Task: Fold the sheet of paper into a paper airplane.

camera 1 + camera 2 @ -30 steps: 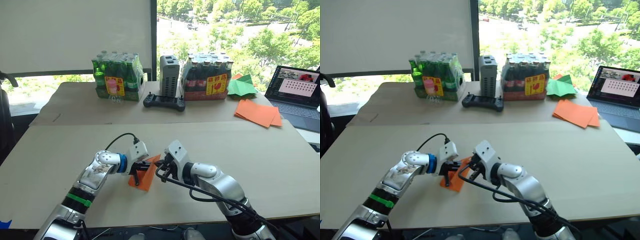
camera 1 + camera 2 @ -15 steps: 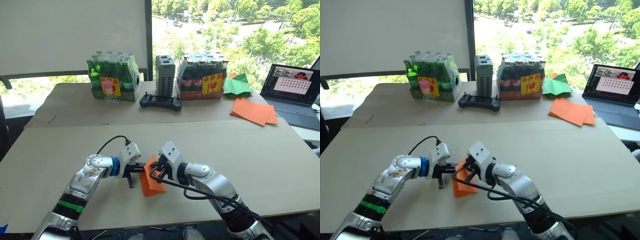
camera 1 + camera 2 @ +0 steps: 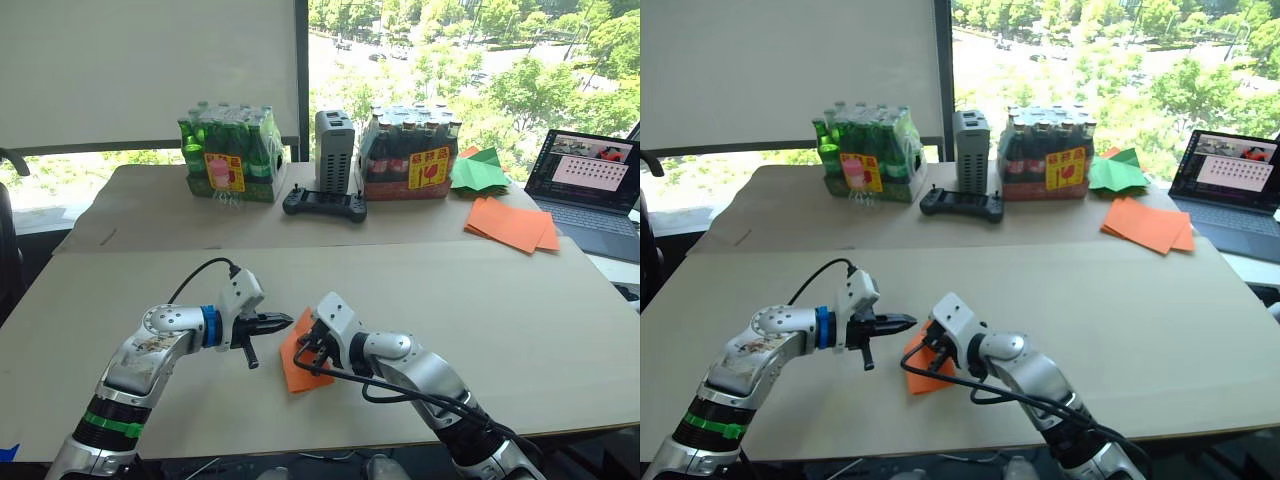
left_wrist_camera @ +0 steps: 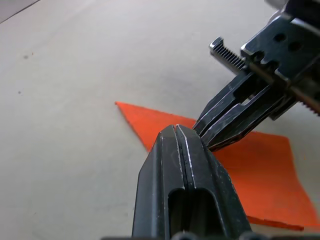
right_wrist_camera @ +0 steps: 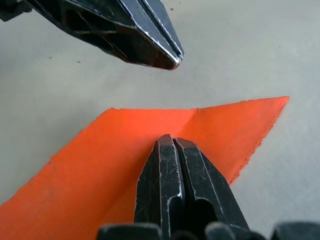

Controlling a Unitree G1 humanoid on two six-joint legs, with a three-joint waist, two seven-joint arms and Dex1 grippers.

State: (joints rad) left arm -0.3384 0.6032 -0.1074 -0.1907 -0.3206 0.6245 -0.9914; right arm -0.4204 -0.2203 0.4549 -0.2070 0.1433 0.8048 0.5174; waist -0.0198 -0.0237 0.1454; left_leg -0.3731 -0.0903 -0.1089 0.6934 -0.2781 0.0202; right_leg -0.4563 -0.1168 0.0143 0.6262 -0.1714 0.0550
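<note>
The sheet of paper [image 3: 297,375] is a bright-orange creased piece lying flat on the near table [image 3: 520,330], one pointed corner [image 4: 125,107] toward the back of the table. My right gripper [image 3: 304,348] is shut, its tips resting on the sheet's surface [image 5: 100,165] with nothing between the fingers [image 5: 172,170]. My left gripper [image 3: 287,321] is also shut and empty. It hovers just left of the right gripper, over the sheet's edge [image 4: 150,125], fingertips [image 5: 167,57] close to the right gripper's but apart from them.
At the back stand a pack of green bottles [image 3: 228,155], a grey box [image 3: 335,150], a black controller [image 3: 323,203] and a pack of dark bottles [image 3: 412,155]. Green paper pieces [image 3: 478,172], a stack of flat orange sheets [image 3: 512,222] and a laptop [image 3: 590,185] lie far right.
The sheet was raised between both grippers; now it lies flat. My left gripper has drawn back to the left off the sheet. The right gripper stays on it.
</note>
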